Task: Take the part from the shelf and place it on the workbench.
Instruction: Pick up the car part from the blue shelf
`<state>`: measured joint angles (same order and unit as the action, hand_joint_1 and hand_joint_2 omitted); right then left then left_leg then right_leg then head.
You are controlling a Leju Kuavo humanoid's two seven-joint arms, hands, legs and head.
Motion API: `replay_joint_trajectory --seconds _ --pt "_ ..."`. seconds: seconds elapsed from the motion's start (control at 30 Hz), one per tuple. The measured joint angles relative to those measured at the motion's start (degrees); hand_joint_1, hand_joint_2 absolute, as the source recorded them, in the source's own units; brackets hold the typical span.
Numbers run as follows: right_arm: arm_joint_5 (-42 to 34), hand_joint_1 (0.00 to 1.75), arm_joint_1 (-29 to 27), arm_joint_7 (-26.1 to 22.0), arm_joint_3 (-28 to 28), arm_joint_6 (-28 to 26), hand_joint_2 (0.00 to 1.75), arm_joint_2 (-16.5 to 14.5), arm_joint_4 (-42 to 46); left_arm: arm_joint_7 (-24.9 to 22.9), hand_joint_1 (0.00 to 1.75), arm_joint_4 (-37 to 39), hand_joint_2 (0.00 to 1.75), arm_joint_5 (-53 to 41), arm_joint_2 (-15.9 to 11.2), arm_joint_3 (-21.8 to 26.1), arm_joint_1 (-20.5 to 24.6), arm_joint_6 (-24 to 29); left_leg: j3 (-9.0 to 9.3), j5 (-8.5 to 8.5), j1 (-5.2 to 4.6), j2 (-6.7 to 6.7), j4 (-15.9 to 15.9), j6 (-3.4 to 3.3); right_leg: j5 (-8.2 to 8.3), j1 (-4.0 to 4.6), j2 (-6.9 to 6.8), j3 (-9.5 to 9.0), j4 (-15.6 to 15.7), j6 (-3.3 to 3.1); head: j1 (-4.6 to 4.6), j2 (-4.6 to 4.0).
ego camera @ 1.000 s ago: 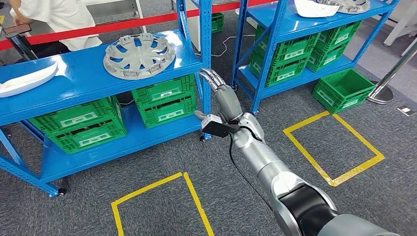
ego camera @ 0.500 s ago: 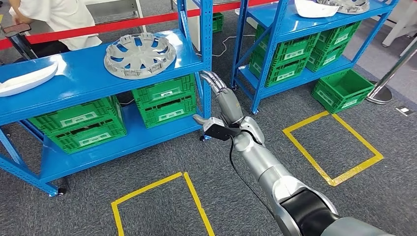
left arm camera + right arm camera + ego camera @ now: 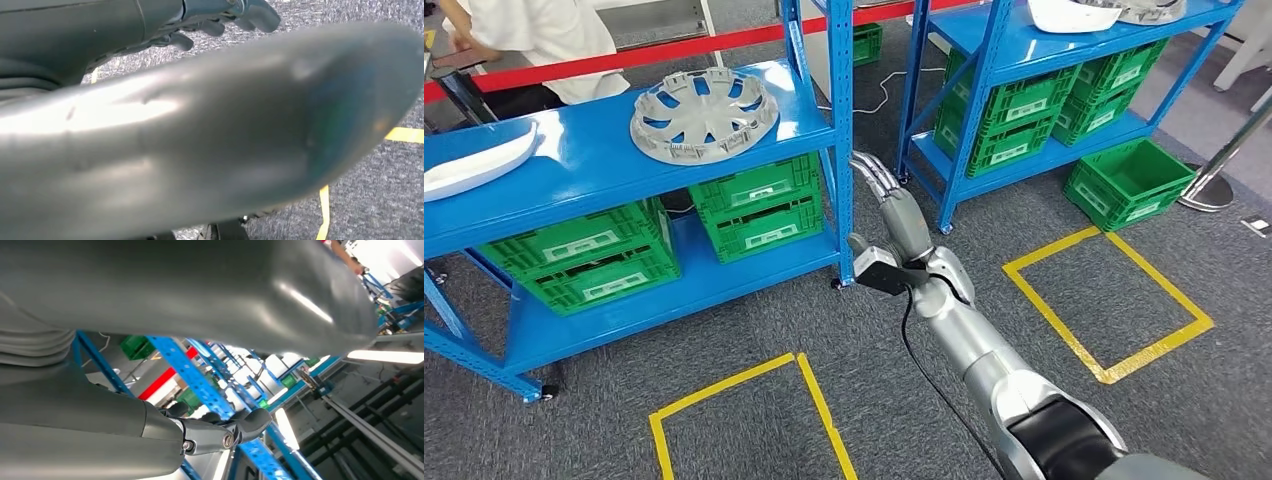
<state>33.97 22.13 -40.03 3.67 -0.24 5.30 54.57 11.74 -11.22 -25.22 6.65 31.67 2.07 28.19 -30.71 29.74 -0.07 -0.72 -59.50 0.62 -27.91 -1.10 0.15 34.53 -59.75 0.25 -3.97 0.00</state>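
Note:
The part, a grey spoked wheel cover (image 3: 704,114), lies flat on the top board of the near blue shelf (image 3: 574,165). My right hand (image 3: 894,212) is stretched out with straight fingers beside the shelf's front right post (image 3: 844,150), lower than the top board and to the right of the cover, holding nothing. In the right wrist view its dark fingers (image 3: 220,432) point past blue shelf rails. In the left wrist view my left hand (image 3: 220,22) hangs over the grey carpet with nothing in it, its thumb large and blurred.
Green crates (image 3: 759,205) fill the lower levels of the near shelf. A second blue shelf (image 3: 1064,50) with crates stands at the back right, and a loose green crate (image 3: 1129,180) sits on the floor. Yellow tape squares (image 3: 1104,300) mark the carpet. A person in white (image 3: 534,40) sits behind a red barrier.
My right hand has drifted a little to the right and down, away from the shelf post. The wheel cover has not moved.

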Motion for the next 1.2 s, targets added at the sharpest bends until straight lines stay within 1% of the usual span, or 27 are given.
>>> replay_joint_trajectory --seconds 0.07,0.1,0.17,0.2,0.23,0.27,0.3,0.33,0.37,0.4,0.43,0.47,0.53,0.57,0.6,0.7,0.73,0.77,0.8,0.83,0.87,0.93,1.0,1.07,1.1,1.13,1.2 --pt "-0.18 0.0 -0.72 0.12 -0.13 -0.05 0.0 0.14 1.27 0.03 0.0 0.01 0.0 -0.2 -0.04 0.07 0.06 -0.04 -0.7 0.66 0.08 0.13 -1.87 0.62 -0.01 -0.18 0.13 -0.74 0.11 -0.86 0.08 0.0" --pt "-0.24 0.0 -0.9 0.31 -0.23 -0.06 0.0 0.16 1.83 0.03 0.0 0.01 0.0 -0.26 -0.06 0.08 0.19 -0.08 -1.93 1.62 0.18 0.23 -4.13 0.89 -0.21 -0.26 0.16 -1.16 0.17 -1.19 0.15 -0.01" --pt "-0.25 0.0 -1.4 0.81 -0.47 -0.02 0.0 0.21 2.84 0.02 0.0 0.02 0.0 -0.33 -0.04 0.09 0.36 -0.15 -6.11 4.24 0.31 0.37 -11.04 1.37 -0.86 -0.22 0.13 -1.78 0.21 -1.62 0.26 -0.01" --pt "-0.22 0.0 -1.79 1.0 -0.55 0.02 0.0 0.21 3.2 0.02 0.0 0.02 0.0 -0.35 -0.02 0.09 0.32 -0.16 -8.31 5.08 0.36 0.39 -14.05 1.45 -1.21 -0.19 0.13 -2.11 0.21 -1.7 0.25 -0.01" --pt "-0.2 0.0 -2.21 1.1 -0.65 0.04 0.0 0.22 3.58 0.02 0.0 0.04 0.0 -0.38 -0.01 0.1 0.21 -0.17 -9.85 5.0 0.36 0.39 -15.59 1.45 -1.61 -0.16 0.17 -2.52 0.21 -1.73 0.25 0.0" --pt "-0.19 0.0 -2.63 1.12 -0.75 0.06 0.0 0.22 3.97 0.02 0.0 0.05 0.0 -0.4 0.01 0.11 0.1 -0.17 -10.42 3.79 0.35 0.39 -15.07 1.26 -2.02 -0.14 0.21 -3.06 0.21 -1.69 0.26 0.0" --pt "-0.2 0.0 -2.98 1.11 -0.85 0.06 0.0 0.23 4.34 0.03 0.0 0.05 0.0 -0.43 0.01 0.12 0.03 -0.17 -9.97 1.5 0.31 0.39 -12.5 1.0 -2.49 -0.13 0.25 -3.72 0.21 -1.59 0.25 0.0" --pt "-0.2 0.0 -3.24 1.11 -0.97 0.06 0.0 0.23 4.8 0.04 0.0 0.07 0.0 -0.47 0.01 0.13 -0.03 -0.17 -8.9 -1.38 0.24 0.41 -8.62 0.64 -2.99 -0.12 0.26 -4.35 0.24 -1.43 0.27 0.0" --pt "-0.2 0.0 -3.43 1.1 -1.05 0.07 0.0 0.23 5.16 0.05 0.0 0.08 0.0 -0.5 -0.01 0.14 -0.03 -0.17 -7.85 -3.18 0.08 0.44 -5.17 0.32 -3.46 -0.07 0.25 -4.97 0.27 -1.2 0.34 0.0" --pt "-0.2 0.0 -3.56 1.12 -1.14 0.07 0.0 0.24 5.43 0.07 0.0 0.1 0.0 -0.54 -0.03 0.15 -0.02 -0.16 -6.94 -3.86 -0.09 0.45 -2.6 0.04 -3.87 -0.02 0.25 -5.32 0.33 -0.91 0.44 0.0" --pt "-0.19 0.0 -3.71 1.17 -1.26 0.09 0.0 0.27 5.68 0.09 0.0 0.11 0.0 -0.57 -0.03 0.15 -0.04 -0.16 -6.45 -4.1 -0.25 0.47 -1.21 -0.24 -4.16 0.03 0.24 -5.61 0.41 -0.57 0.55 0.0" --pt "-0.19 0.0 -3.88 1.19 -1.36 0.11 0.0 0.29 5.87 0.07 0.0 0.13 0.0 -0.59 -0.04 0.16 -0.05 -0.15 -6.22 -3.52 -0.34 0.48 -0.94 -0.51 -4.21 0.12 0.25 -5.85 0.33 -0.19 0.64 0.0" --pt "-0.2 0.0 -4.15 1.24 -1.52 0.18 0.0 0.41 6.35 0.04 0.0 0.15 0.0 -0.62 0.01 0.17 -0.1 -0.15 -5.21 -3.85 -0.21 0.42 -0.35 -1.22 -4.13 0.13 0.22 -6.07 -0.46 0.41 0.64 0.0" --pt "-0.21 0.0 -4.15 1.2 -1.57 0.22 0.0 0.49 6.57 0.04 0.0 0.15 0.0 -0.62 0.02 0.18 -0.07 -0.15 -4.61 -3.69 -0.1 0.38 -0.14 -1.6 -4.17 0.12 0.17 -5.54 -1.86 0.63 0.6 0.0" --pt "-0.26 0.0 -4.1 1.22 -1.67 0.3 0.0 0.57 6.76 0.07 0.0 0.15 0.0 -0.62 0.02 0.19 0.0 -0.15 -4.02 -3.5 -0.02 0.34 0.06 -1.95 -4.67 0.08 0.13 -4.33 -4.06 0.81 0.55 0.0" --pt "-0.4 0.0 -4.24 1.26 -1.95 0.62 0.0 0.78 6.98 0.16 0.0 0.13 0.0 -0.62 0.05 0.2 0.15 -0.15 -3.02 -2.51 -0.06 0.26 0.25 -2.55 -8.23 0.09 0.11 2.44 -13.42 1.31 0.44 0.0" --pt "-0.4 0.0 -4.39 1.26 -1.98 0.7 0.0 0.81 6.98 0.17 0.0 0.13 0.0 -0.62 0.09 0.2 0.1 -0.15 -2.62 -2.1 -0.11 0.22 0.24 -2.57 -8.79 0.09 0.1 4.3 -15.07 1.38 0.43 0.0" --pt "-0.4 0.0 -4.5 1.26 -2.0 0.75 0.0 0.85 6.98 0.17 0.0 0.14 0.0 -0.62 0.13 0.2 0.04 -0.15 -2.1 -1.64 -0.15 0.19 0.24 -2.51 -8.1 0.11 0.1 5.3 -14.89 1.34 0.42 0.0" --pt "-0.4 0.0 -4.56 1.26 -2.03 0.78 0.0 0.88 6.99 0.17 0.0 0.14 0.0 -0.62 0.16 0.2 -0.01 -0.15 -1.46 -1.16 -0.17 0.17 0.24 -2.42 -6.11 0.13 0.1 5.31 -12.78 1.21 0.4 0.0" --pt "-0.4 0.0 -4.59 1.26 -2.11 0.8 0.0 0.92 7.01 0.18 0.0 0.14 0.0 -0.62 0.2 0.2 -0.03 -0.15 -0.78 -0.64 -0.18 0.15 0.24 -2.3 -3.11 0.16 0.09 4.52 -9.15 0.98 0.38 0.0" --pt "-0.4 0.0 -4.62 1.25 -2.2 0.87 0.0 0.98 7.04 0.19 0.0 0.16 0.0 -0.62 0.24 0.2 0.0 -0.15 -0.11 -0.13 -0.23 0.13 0.17 -2.13 -0.73 0.28 0.08 3.62 -5.58 0.71 0.42 0.0" --pt "-0.38 0.0 -4.7 1.21 -2.34 1.2 0.0 1.08 7.12 0.21 0.0 0.2 0.0 -0.62 0.3 0.2 0.16 -0.15 0.5 0.74 -0.34 0.06 0.09 -1.54 1.2 0.61 0.05 2.35 -1.18 0.17 0.45 0.0" --pt "-0.48 0.0 -4.85 1.01 -2.39 1.76 0.0 1.14 7.27 0.2 0.0 0.21 0.0 -0.65 0.32 0.2 0.22 -0.15 0.84 1.1 -0.43 0.01 -0.24 -0.79 0.83 0.66 0.09 1.79 -0.53 -0.44 0.41 0.0" --pt "-0.81 0.0 -5.02 0.7 -2.44 2.24 0.0 1.16 7.68 0.17 0.0 0.18 0.0 -0.69 0.26 0.2 0.23 -0.15 0.73 1.26 -0.43 0.09 -1.76 -0.19 0.95 0.34 0.12 0.63 -0.13 -1.18 0.51 0.0" --pt "-0.95 0.0 -5.02 0.57 -2.48 2.41 0.0 1.16 7.89 0.16 0.0 0.16 0.0 -0.7 0.22 0.2 0.32 -0.15 -0.23 1.55 -0.36 0.16 -3.58 0.13 0.73 0.21 0.1 0.02 0.03 -1.5 0.61 0.0" --pt "-1.04 0.0 -5.08 0.49 -2.51 2.53 0.0 1.17 8.09 0.16 0.0 0.15 0.0 -0.72 0.2 0.2 0.42 -0.15 -1.92 2.24 -0.21 0.25 -6.38 0.46 0.46 0.12 0.06 -0.49 0.17 -1.73 0.74 0.0" --pt "-0.98 0.0 -5.36 0.47 -2.57 2.87 0.0 1.17 8.4 0.11 0.0 0.17 0.0 -0.73 0.21 0.2 0.46 -0.15 -6.5 4.57 0.13 0.34 -12.95 1.07 -0.25 0.08 0.05 -1.16 0.21 -1.94 0.87 0.0"
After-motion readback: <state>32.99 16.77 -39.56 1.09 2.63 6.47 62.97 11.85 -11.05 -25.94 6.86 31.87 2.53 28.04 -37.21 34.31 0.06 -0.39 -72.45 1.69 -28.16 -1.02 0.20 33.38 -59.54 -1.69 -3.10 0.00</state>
